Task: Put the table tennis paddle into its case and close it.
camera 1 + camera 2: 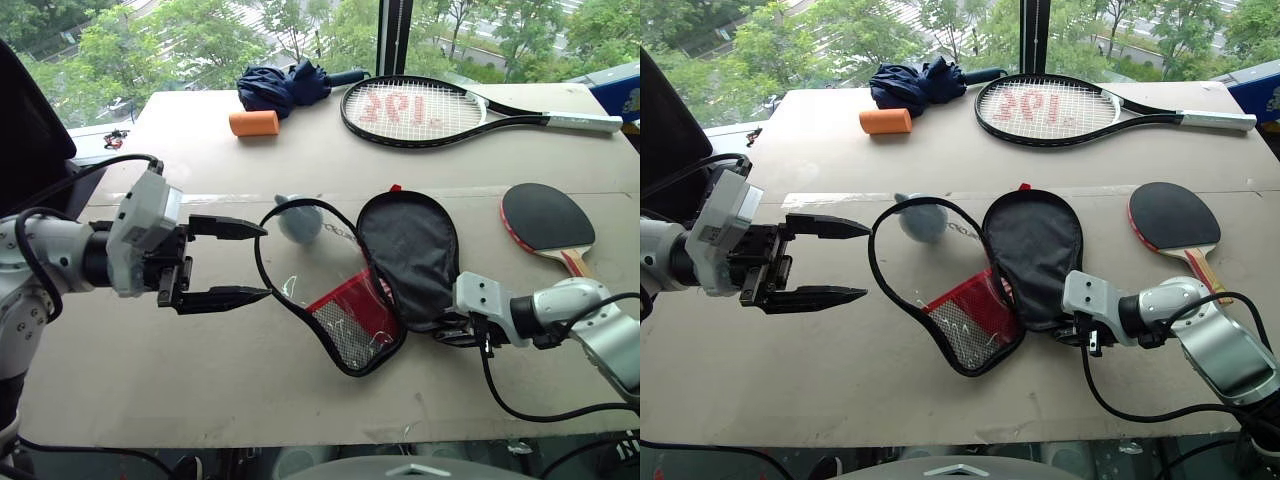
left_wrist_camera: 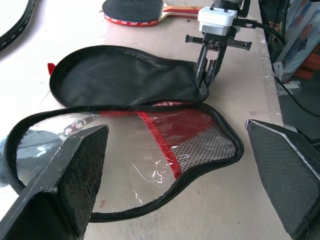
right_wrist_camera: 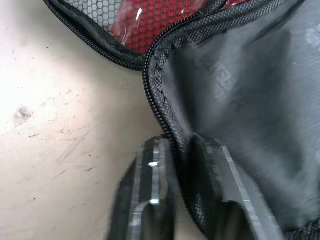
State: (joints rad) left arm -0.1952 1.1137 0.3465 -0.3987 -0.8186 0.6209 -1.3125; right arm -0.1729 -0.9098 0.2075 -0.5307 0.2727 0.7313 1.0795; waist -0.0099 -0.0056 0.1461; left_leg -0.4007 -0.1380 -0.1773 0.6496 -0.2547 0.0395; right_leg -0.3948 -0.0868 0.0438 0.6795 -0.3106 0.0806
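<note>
The table tennis paddle [image 1: 547,222] is a small round bat with a black rubber face, a red edge and a short pale wooden handle with a red stripe. It lies flat on the bench [image 1: 200,360] at the robot's right, face up, handle toward the near edge, apart from the case [image 1: 380,265].

The case lies unzipped and spread open in the middle of the bench: a black fabric half on the paddle's side, and beside it a half with a clear window, red lining and mesh, edged by a black zipper.

The left claw [image 1: 245,262] hovers just left of the clear half with its fingers spread wide, holding nothing.

The right claw [image 2: 209,77] is at the narrow near end of the black half. Its fingers stand only slightly parted, one on each side of the zipper edge; from the blurred wrist view it looks as if they pinch that edge loosely, but I cannot tell whether they truly grip it.
</note>
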